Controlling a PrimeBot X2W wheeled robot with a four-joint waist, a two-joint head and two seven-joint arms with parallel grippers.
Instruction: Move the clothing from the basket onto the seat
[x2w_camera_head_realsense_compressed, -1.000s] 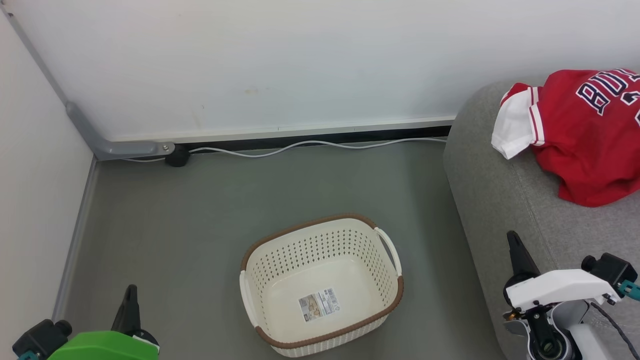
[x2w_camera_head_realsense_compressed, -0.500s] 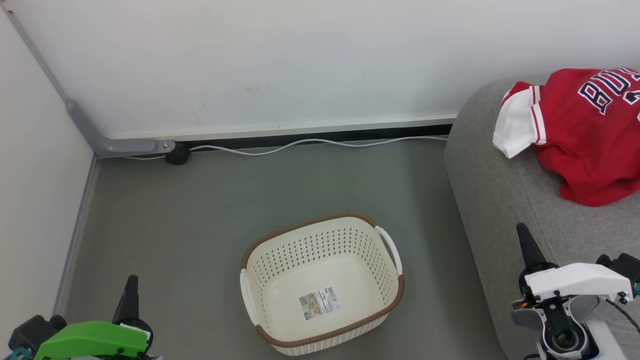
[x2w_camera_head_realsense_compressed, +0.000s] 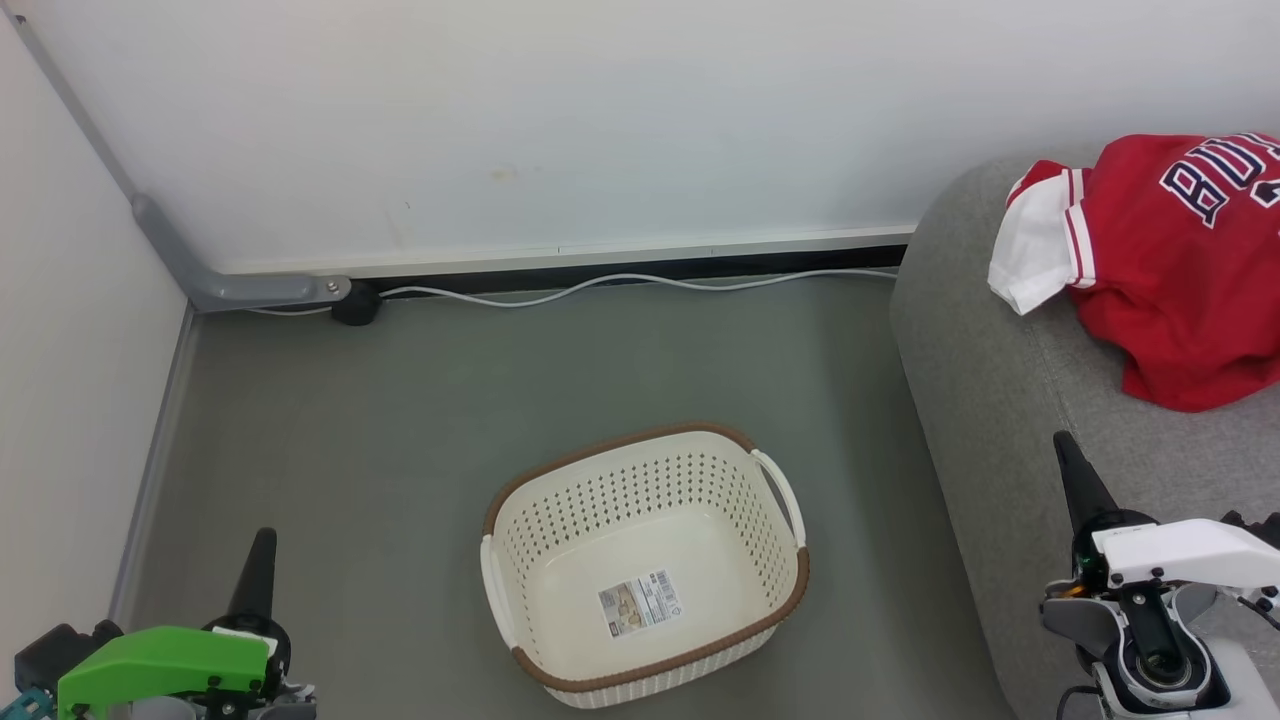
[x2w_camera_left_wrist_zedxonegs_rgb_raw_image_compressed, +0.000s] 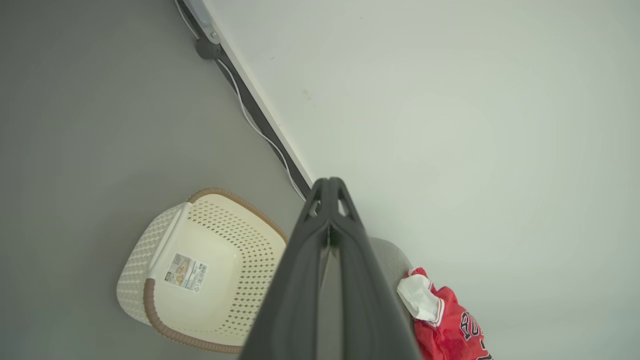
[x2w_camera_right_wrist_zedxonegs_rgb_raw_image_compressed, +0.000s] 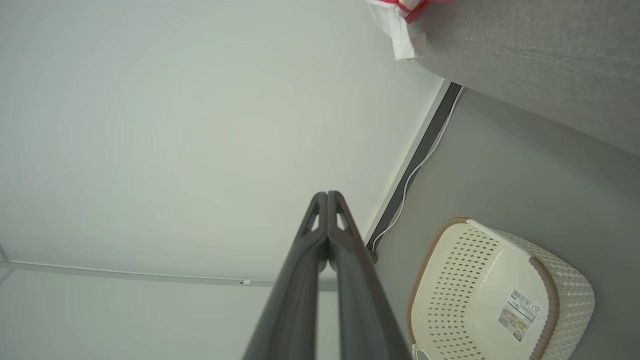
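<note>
Left claw (x2w_camera_head_realsense_compressed: 264, 540) sat at 7 o'clock in the head view, fingers pressed together, gripping nothing. The basket (x2w_camera_head_realsense_compressed: 640, 485) stood on the grey floor (x2w_camera_head_realsense_compressed: 400, 420) around 6 o'clock with just its paper label (x2w_camera_head_realsense_compressed: 640, 603) inside. The seat (x2w_camera_head_realsense_compressed: 990, 400) was over at 3 o'clock, and the clothing (x2w_camera_head_realsense_compressed: 1170, 290) lay crumpled on it at 2 o'clock, well apart from the basket. Right claw (x2w_camera_head_realsense_compressed: 1064, 445) was at 4 o'clock over the seat's edge, fingers together too, nothing in them.
</note>
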